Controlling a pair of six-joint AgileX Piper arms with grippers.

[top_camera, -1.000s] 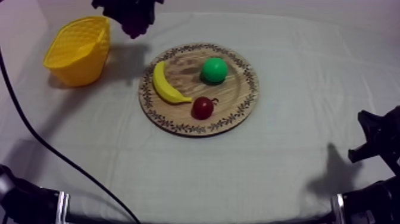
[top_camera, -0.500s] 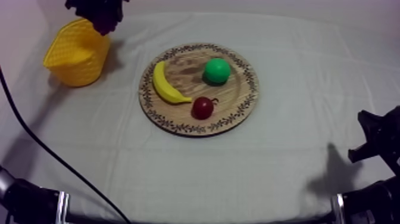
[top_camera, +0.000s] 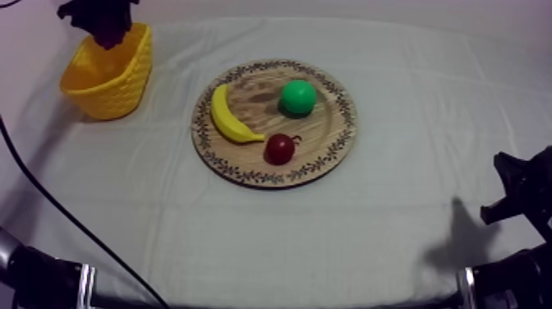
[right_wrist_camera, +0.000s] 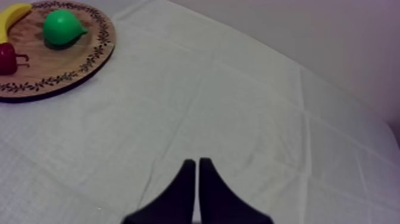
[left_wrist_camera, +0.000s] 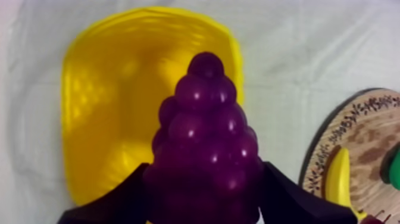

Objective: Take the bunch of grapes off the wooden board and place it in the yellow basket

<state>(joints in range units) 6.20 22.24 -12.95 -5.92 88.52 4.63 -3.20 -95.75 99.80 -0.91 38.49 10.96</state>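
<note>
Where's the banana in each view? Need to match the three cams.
Top view: banana on the left side of the wooden board, next to the small red fruit.
Left wrist view: banana on the board's edge nearest the yellow basket, past the bunch of grapes.
Right wrist view: banana left of the pear on the board.
Shared landmark: the board's patterned rim.

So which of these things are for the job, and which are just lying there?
For the job: purple bunch of grapes in the left gripper, yellow basket below it, round wooden board.
Just lying about: yellow banana, green pear, small red fruit, all on that board.
</note>
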